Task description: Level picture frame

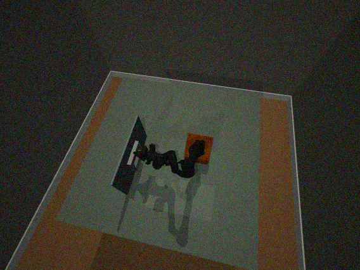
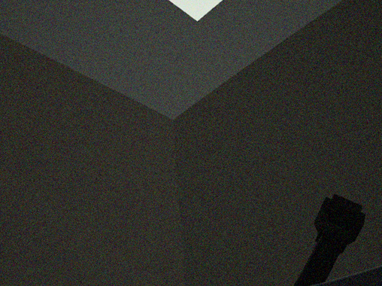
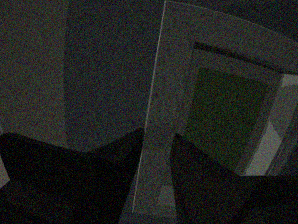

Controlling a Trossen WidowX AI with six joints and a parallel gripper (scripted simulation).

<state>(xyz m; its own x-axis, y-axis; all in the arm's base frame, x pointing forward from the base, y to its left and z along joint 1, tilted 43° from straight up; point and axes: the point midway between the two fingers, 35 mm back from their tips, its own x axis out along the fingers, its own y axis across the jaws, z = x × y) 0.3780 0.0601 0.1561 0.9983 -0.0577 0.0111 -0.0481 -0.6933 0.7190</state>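
The picture frame (image 3: pixel 164 90) shows in the wrist view with a grey border around a dark green picture. In the top view the frame (image 1: pixel 131 156) is a small pale shape at the dark upright panel. My gripper (image 3: pixel 157 136) (image 1: pixel 136 153) is shut on the frame's side bar, one dark finger on each side of it. The bar looks slightly tilted in the wrist view, but how level the frame hangs cannot be told. The screw and the notched strip are hidden. The exterior view does not show the frame.
The dark upright panel (image 1: pixel 122 179) stands on the pale green surface (image 1: pixel 234 190). The arm reaches from its orange base plate (image 1: pixel 207 146) to the panel. Orange bands (image 1: pixel 276 174) border the surface. The exterior view shows mostly dark walls and a dark arm part (image 2: pixel 338 218).
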